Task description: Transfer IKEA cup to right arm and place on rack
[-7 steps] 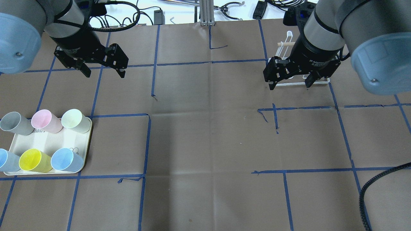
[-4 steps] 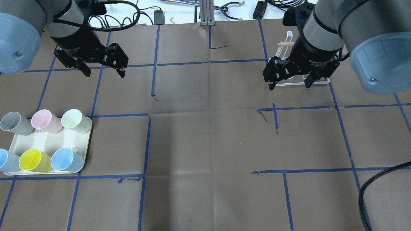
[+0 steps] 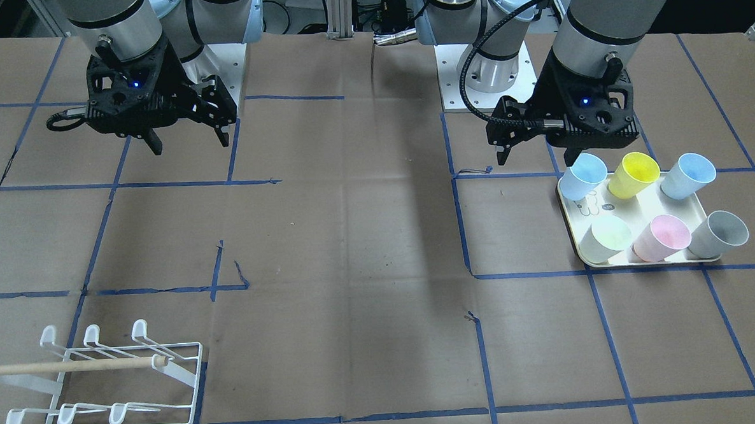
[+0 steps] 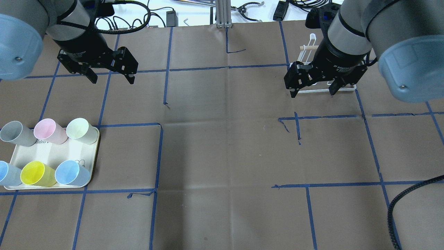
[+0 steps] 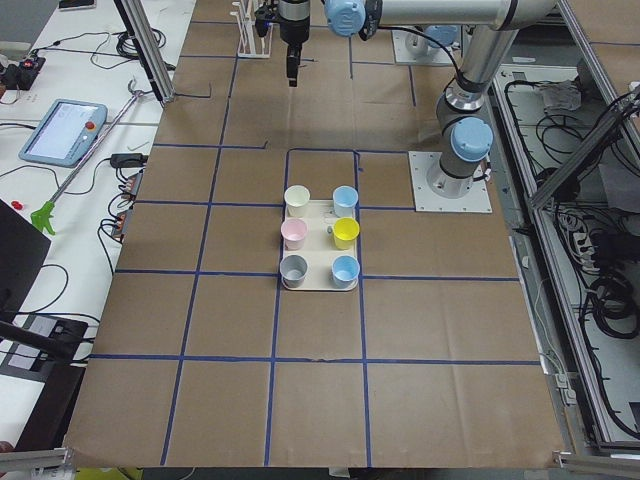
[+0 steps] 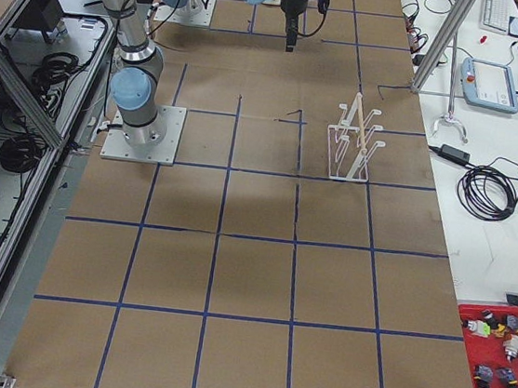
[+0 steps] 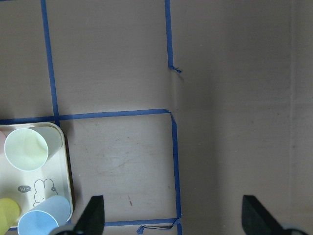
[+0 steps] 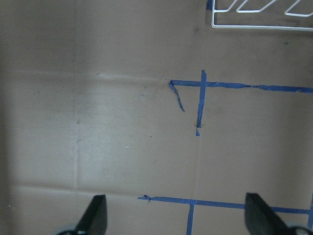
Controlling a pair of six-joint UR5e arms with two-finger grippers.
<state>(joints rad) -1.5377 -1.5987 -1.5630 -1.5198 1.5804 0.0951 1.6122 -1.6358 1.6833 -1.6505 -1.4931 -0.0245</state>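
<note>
Overhead exterior — L gripper [image 4: 113, 81], R gripper [image 4: 312, 94] jaws wide, empty; rack [image 4: 309, 47] half-hidden by R gripper.

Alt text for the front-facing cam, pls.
Over a brown table, the right end effector hangs at upper left and the left end effector at upper right, both open and empty. Six pastel cups sit on a cream tray at right; an empty white wire rack sits at lower left.
</note>
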